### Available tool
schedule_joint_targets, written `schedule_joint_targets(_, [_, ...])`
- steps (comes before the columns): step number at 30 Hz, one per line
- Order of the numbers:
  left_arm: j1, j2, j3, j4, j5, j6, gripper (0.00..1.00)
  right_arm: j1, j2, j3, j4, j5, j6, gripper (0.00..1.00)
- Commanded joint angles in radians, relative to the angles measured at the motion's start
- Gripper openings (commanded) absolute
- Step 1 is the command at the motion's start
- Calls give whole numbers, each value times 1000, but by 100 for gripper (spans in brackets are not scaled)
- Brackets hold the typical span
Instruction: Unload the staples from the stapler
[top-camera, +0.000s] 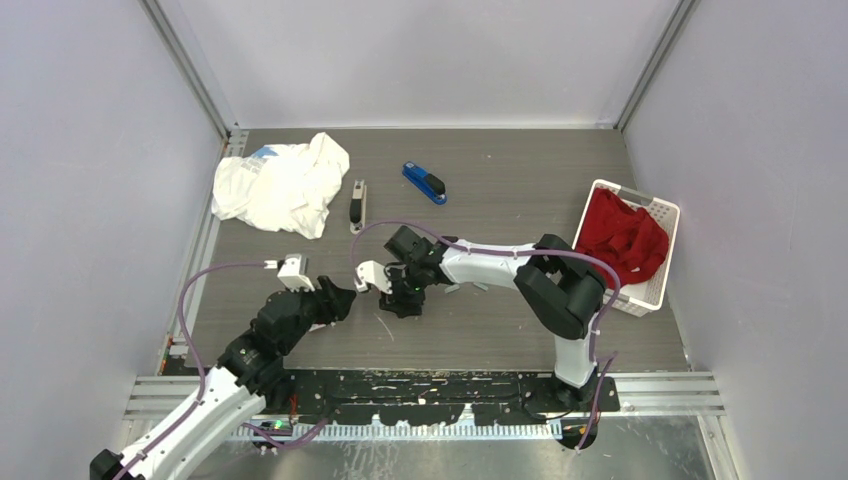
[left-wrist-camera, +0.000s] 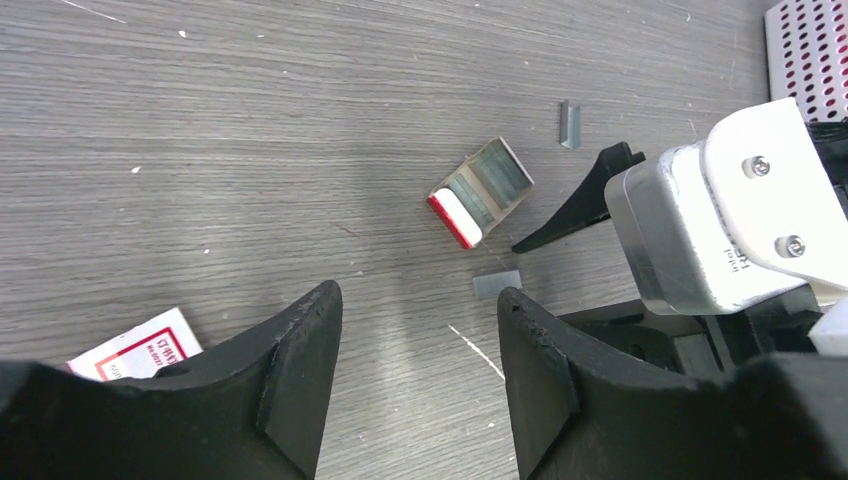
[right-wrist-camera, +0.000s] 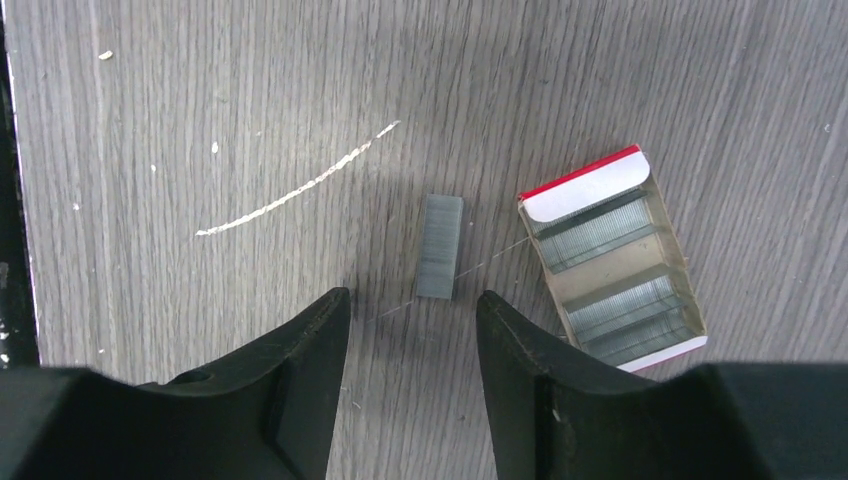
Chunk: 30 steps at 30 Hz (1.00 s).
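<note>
A short silvery strip of staples (right-wrist-camera: 439, 246) lies flat on the table just ahead of my right gripper (right-wrist-camera: 412, 305), which is open, pointing down and holding nothing. The same strip (left-wrist-camera: 497, 284) shows by the right fingertip of my left gripper (left-wrist-camera: 420, 295), also open and empty. A second strip of staples (left-wrist-camera: 570, 124) lies farther off. In the top view the two grippers (top-camera: 345, 297) (top-camera: 403, 303) sit close together mid-table. A grey-and-black stapler (top-camera: 357, 205) and a blue stapler (top-camera: 424, 183) lie beyond them, apart from both grippers.
An open box tray of staples (right-wrist-camera: 612, 260) with a red-and-white end lies right of the strip. Its white-and-red sleeve (left-wrist-camera: 135, 347) lies near my left finger. A white cloth (top-camera: 280, 183) is at the back left, a white basket (top-camera: 655, 215) with red cloth at right.
</note>
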Motion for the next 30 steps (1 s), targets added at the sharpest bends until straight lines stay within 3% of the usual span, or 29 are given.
schedule_joint_targets(1, [3, -47, 36, -57, -58, -5, 58, 18, 17, 49, 29, 36, 28, 53])
schedule_joint_targets(15, [3, -76, 56, -102, -76, 1, 55, 35, 31, 62, 21, 83, 40, 28])
schedule_joint_targets(30, [3, -76, 63, -104, -50, -3, 55, -67, -83, -49, -132, 7, -101, 22])
